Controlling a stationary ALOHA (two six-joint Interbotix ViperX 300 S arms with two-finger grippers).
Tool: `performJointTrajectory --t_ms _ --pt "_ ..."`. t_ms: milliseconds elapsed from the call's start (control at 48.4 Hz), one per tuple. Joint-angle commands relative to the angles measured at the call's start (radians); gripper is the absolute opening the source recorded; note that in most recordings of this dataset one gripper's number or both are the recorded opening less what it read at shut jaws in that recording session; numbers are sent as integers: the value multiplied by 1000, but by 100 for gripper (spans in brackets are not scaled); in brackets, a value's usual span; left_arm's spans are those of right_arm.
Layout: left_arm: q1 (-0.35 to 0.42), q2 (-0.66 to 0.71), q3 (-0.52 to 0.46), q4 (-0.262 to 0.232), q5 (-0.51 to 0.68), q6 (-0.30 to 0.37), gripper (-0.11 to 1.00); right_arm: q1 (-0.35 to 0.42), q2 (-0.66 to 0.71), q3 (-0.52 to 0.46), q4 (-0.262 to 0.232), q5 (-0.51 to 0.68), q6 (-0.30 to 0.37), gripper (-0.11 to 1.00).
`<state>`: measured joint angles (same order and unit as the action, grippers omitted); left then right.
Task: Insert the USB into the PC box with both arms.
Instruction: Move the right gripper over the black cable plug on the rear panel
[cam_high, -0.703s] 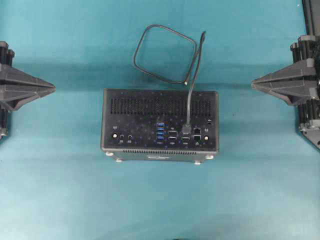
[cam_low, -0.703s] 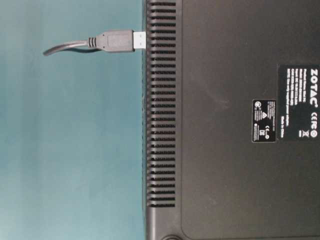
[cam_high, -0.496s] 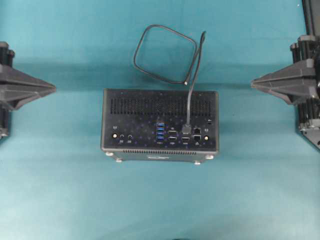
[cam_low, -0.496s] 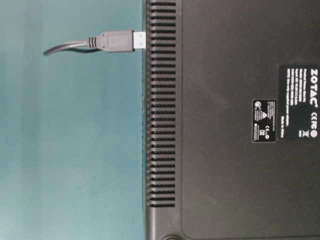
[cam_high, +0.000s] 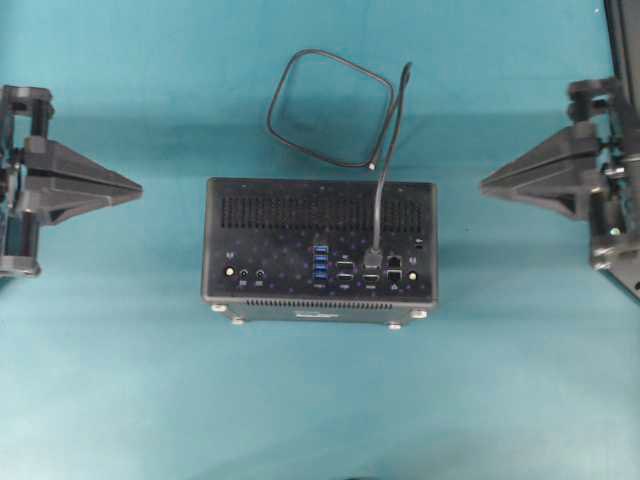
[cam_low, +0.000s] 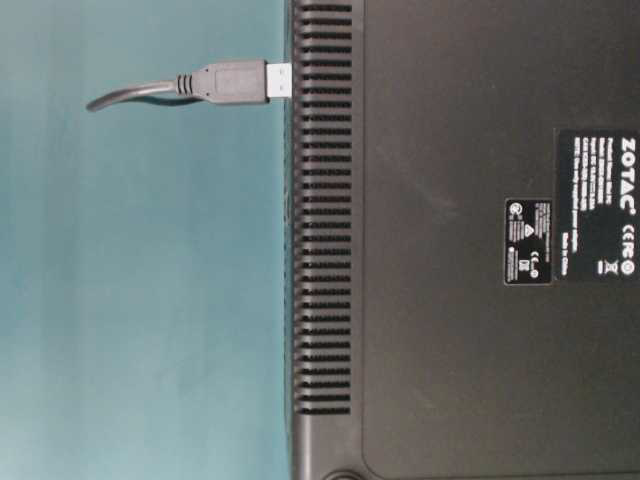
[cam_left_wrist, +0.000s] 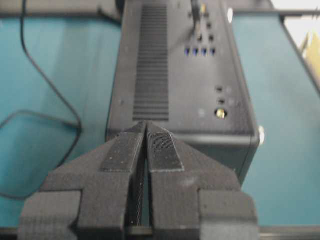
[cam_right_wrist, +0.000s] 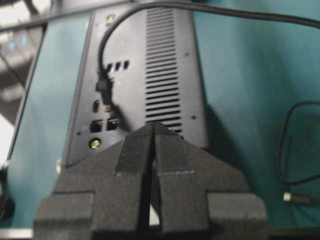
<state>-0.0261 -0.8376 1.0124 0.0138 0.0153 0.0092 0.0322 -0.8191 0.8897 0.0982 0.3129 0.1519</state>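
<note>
The black PC box (cam_high: 320, 245) lies in the middle of the teal table with its port face up. The USB plug (cam_high: 374, 258) stands in a socket on that face, and its thin cable (cam_high: 385, 150) runs back into a loop (cam_high: 330, 110) behind the box. From table level the grey plug (cam_low: 235, 82) meets the box's edge (cam_low: 320, 240) with a little metal showing. My left gripper (cam_high: 138, 187) is shut and empty, left of the box. My right gripper (cam_high: 483, 184) is shut and empty, right of the box. Both point at the box (cam_left_wrist: 180, 75) (cam_right_wrist: 140, 75) from a distance.
The cable's small free end (cam_high: 373, 166) rests on the table just behind the box, and it also shows as a metal tip (cam_right_wrist: 295, 197) at the right of the right wrist view. Teal table (cam_high: 320, 400) spreads in front of the box.
Both grippers have shifted inward toward the box, the left to the right and the right to the left. The box, plug and cable have not moved.
</note>
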Motion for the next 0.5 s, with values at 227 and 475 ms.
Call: performJointTrajectory --t_ms 227,475 --pt "0 6 -31 3 5 2 0 29 212 -204 0 137 9 9" --pt "-3 3 -40 2 0 -3 0 57 310 -299 -2 224 9 43"
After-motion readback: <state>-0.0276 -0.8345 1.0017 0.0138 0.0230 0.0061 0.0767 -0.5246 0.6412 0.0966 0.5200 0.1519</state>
